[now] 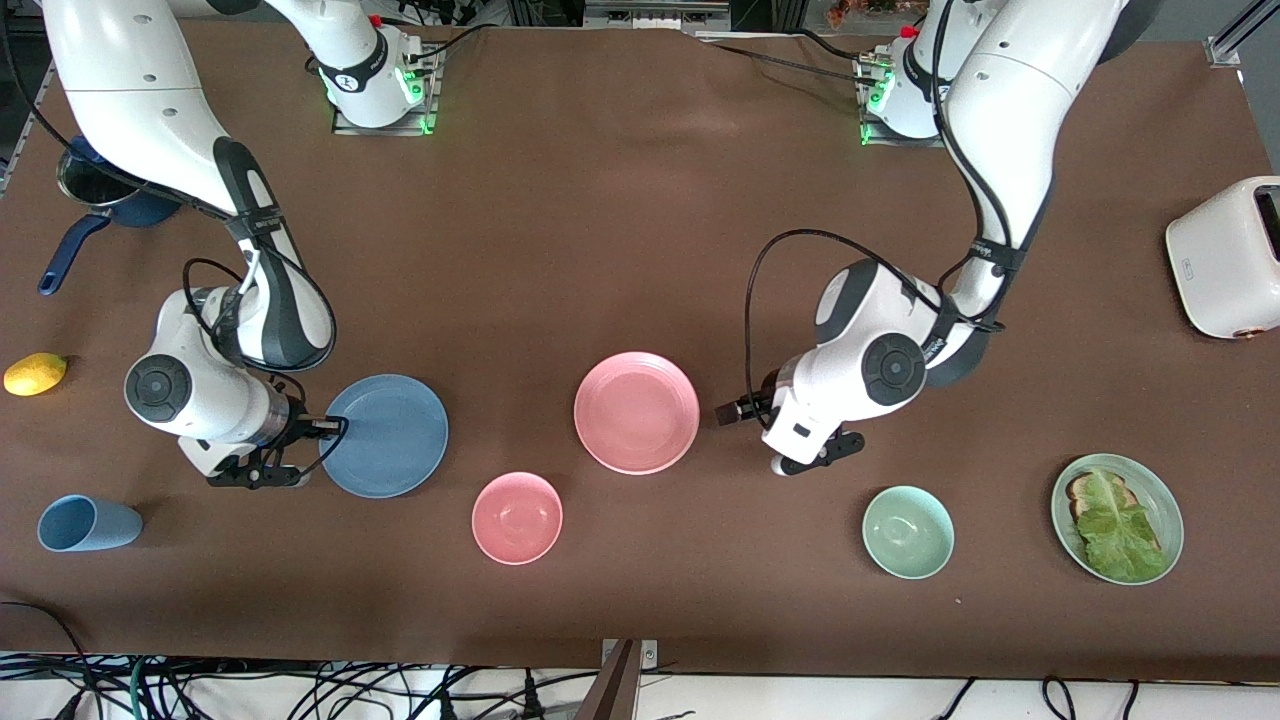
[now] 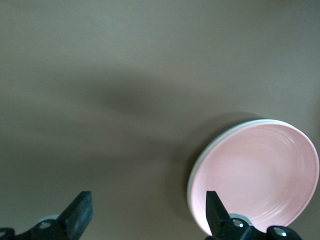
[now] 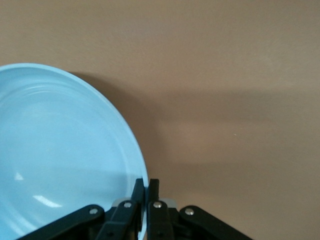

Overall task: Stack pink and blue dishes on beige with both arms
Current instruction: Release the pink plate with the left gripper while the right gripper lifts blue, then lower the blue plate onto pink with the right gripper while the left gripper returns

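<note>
Nearest the front camera, a pink bowl point(image 1: 517, 517) is sitting on the brown worktop point(image 1: 620, 230), at about five o'clock from the blue plate point(image 1: 385, 436). Right end effector point(image 1: 325, 428) is clenching that blue plate's rim. Left end effector point(image 1: 728, 412) is hanging released just beside the pink plate point(image 1: 636, 412), at its three o'clock.

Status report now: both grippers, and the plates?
Left gripper open beside pink plate, which sits on the brown worktop. Right gripper shut on blue plate rim. Nothing between.
</note>
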Robot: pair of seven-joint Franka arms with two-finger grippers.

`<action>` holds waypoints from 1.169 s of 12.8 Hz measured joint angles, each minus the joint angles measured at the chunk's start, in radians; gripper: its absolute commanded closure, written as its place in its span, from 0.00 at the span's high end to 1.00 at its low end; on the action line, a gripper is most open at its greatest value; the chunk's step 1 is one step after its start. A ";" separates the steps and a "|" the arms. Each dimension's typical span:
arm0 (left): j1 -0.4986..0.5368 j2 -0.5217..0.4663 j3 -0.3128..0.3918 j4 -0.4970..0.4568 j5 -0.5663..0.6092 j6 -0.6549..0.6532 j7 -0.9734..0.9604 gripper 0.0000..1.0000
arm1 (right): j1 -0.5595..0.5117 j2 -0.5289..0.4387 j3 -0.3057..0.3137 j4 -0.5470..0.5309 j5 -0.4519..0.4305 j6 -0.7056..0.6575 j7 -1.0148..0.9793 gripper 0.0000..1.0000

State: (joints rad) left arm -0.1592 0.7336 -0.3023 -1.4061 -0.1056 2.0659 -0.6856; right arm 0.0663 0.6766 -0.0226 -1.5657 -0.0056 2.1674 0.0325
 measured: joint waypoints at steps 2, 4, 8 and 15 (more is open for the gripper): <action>0.045 -0.031 0.001 0.000 0.027 -0.078 0.036 1.00 | 0.001 -0.022 0.000 0.083 0.000 -0.124 0.000 0.00; 0.108 -0.058 0.002 -0.001 0.030 -0.138 0.112 1.00 | 0.002 -0.051 0.005 0.128 0.000 -0.178 -0.003 0.00; 0.249 -0.093 0.004 -0.017 0.041 -0.216 0.302 1.00 | 0.012 -0.100 0.034 0.142 0.010 -0.189 -0.003 0.00; 0.424 -0.148 0.004 -0.032 0.133 -0.342 0.581 1.00 | 0.087 -0.123 0.132 0.143 0.079 -0.236 0.207 0.00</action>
State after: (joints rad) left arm 0.2648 0.5859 -0.2982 -1.4378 0.0270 1.7236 -0.1044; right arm 0.1535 0.5541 0.1099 -1.4224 0.0734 1.9318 0.2392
